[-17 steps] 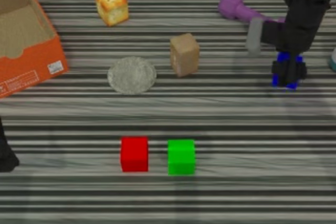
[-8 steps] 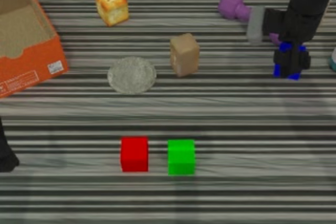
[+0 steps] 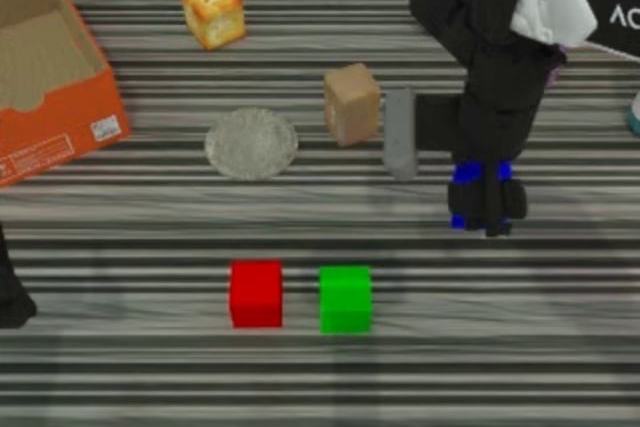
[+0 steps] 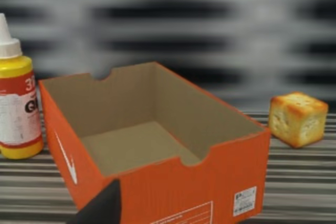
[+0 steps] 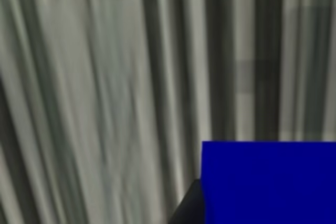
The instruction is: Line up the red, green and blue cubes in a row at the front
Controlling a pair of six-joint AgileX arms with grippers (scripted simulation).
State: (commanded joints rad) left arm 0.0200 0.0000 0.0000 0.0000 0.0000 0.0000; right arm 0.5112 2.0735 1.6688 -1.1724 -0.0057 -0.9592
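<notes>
Two cubes down at the front: red cube [image 3: 256, 293] and green cube [image 3: 345, 298], side by side with a gap. My right gripper [image 3: 486, 209] is clamped on the blue cube [image 5: 269, 182], above and right of green. Left arm parked at the left edge.

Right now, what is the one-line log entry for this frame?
right gripper: shut on blue cube, right of green cube | red cube: front, beside green | left arm: parked at left edge

The top view looks straight down on the striped worktop [image 3: 150, 387]. The left wrist view faces the orange box [image 4: 173, 182] and toast cube [image 4: 297, 118], both shared with the top. The right wrist view sits very close, seemingly against the blue cube [image 5: 268, 182].
</notes>
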